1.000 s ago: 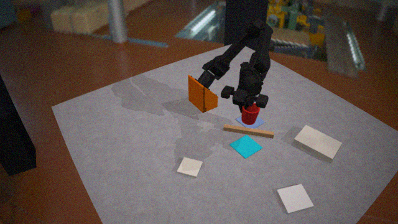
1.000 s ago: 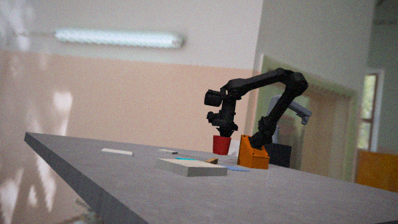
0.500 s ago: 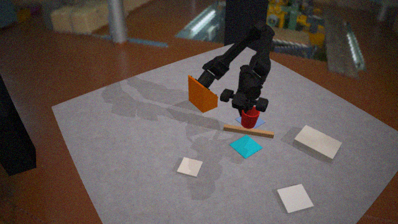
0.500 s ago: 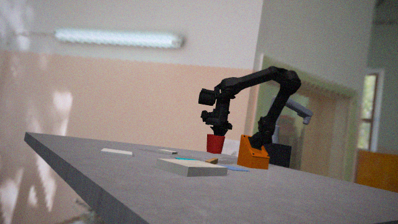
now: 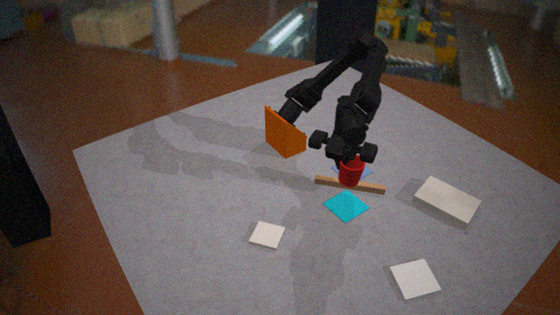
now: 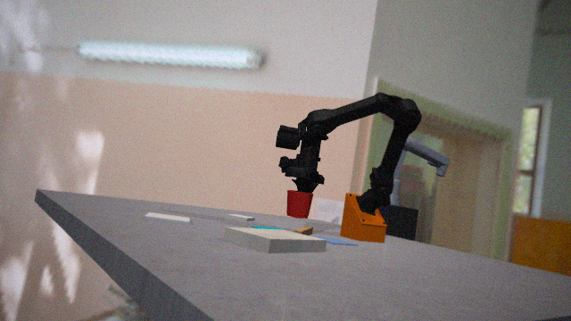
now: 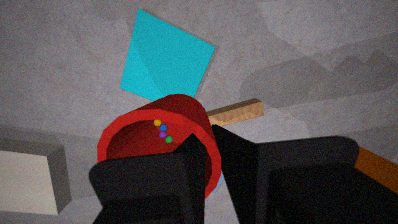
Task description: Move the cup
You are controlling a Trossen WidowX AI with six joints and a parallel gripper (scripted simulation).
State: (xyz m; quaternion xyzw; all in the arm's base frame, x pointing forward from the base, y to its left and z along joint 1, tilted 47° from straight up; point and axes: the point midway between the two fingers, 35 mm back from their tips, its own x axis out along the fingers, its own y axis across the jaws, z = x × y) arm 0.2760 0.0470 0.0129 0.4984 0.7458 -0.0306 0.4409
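Red cup (image 5: 351, 172) upright (four marbles (image 7: 163, 131) inside), aloft over wooden bar (image 5: 370, 187), beside cyan pad (image 5: 346, 206)

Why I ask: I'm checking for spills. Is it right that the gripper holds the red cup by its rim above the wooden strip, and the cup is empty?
Not empty. The wrist view shows four small marbles inside the red cup. The rest holds: the gripper holds its rim above the wooden strip.

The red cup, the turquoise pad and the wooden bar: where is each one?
red cup (image 5: 351, 174), top view, on its outer wall.
turquoise pad (image 5: 346, 206), top view, at its middle.
wooden bar (image 5: 372, 188), top view, on its right half.
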